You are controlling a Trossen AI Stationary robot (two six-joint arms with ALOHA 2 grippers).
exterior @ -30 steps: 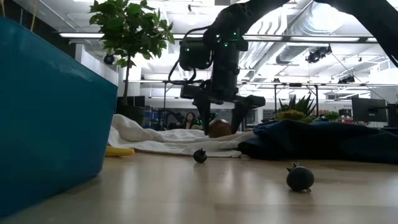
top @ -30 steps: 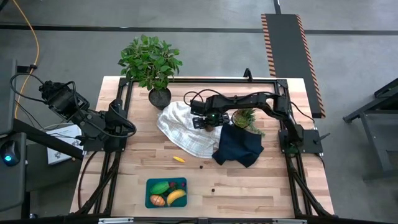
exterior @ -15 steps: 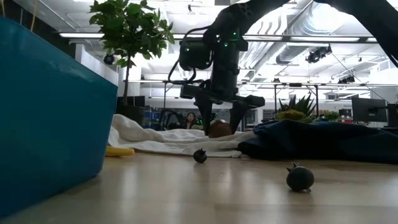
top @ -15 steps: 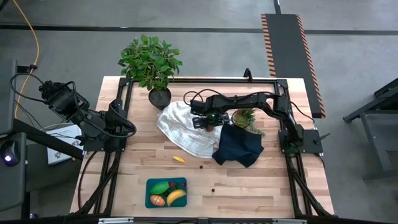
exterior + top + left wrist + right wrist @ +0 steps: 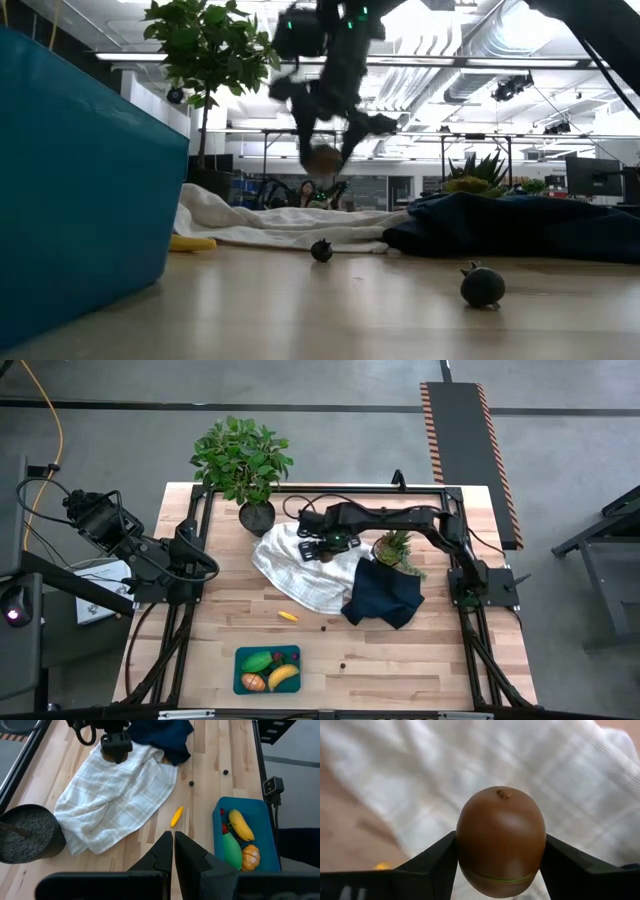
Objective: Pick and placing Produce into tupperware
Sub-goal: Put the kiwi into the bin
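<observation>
My right gripper hangs over the white checked cloth, shut on the brown kiwi-like ball, which also shows in the low view as the ball. The teal tupperware near the table's near edge holds a banana, a green piece and an orange piece. A small yellow piece and two dark bits lie on the bare wood. My left gripper waits shut at the table's left side. My right gripper pinches the kiwi ball between its two fingers, one finger on each side of its widest part. The fingers come from above, pointing down. The ball is lifted clear, well above the white cloth.
A navy cloth lies right of the white cloth, with a small spiky plant at its far edge. A large potted plant stands at the far left corner. Bare wood lies between the cloths and the tupperware.
My right gripper has risen from the white cloth with the kiwi ball shut in its fingers and has shifted slightly toward the table's left and far edges. The ball, low by the cloth a second ago, now hangs lifted clear.
</observation>
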